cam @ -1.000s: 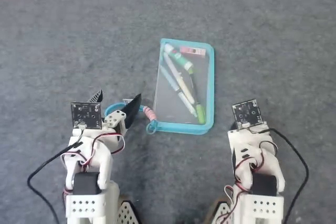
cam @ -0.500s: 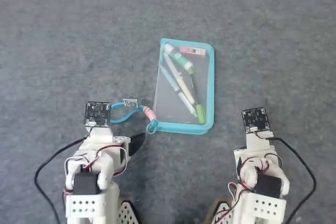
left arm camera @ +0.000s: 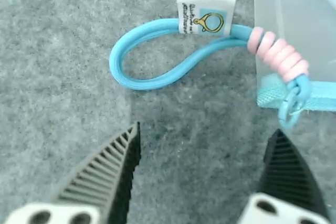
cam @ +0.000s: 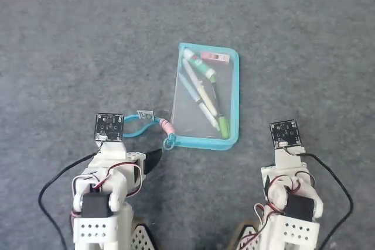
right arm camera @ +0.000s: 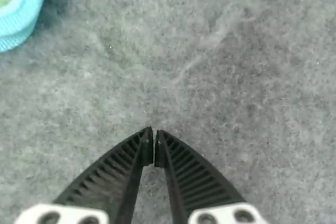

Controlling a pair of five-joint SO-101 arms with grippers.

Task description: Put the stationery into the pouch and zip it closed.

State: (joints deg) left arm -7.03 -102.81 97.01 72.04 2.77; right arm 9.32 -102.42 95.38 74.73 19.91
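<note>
A clear pouch with a teal border lies mid-table. Inside it are several pens and markers and a pink clip. A blue strap loop with pink beads hangs from the teal ring at the pouch's near left corner. My left gripper stands open just short of the strap loop, touching nothing; the beads and the ring lie ahead of one finger. My right gripper is shut and empty over bare cloth, with the pouch's corner off to one side.
Grey felt cloth covers the whole table. The left arm's base and the right arm's base stand at the near edge. A white tag is sewn on the strap.
Both arms came down toward the cloth a second ago, and the left gripper came down just short of the strap. Nothing has moved in the last half second.
</note>
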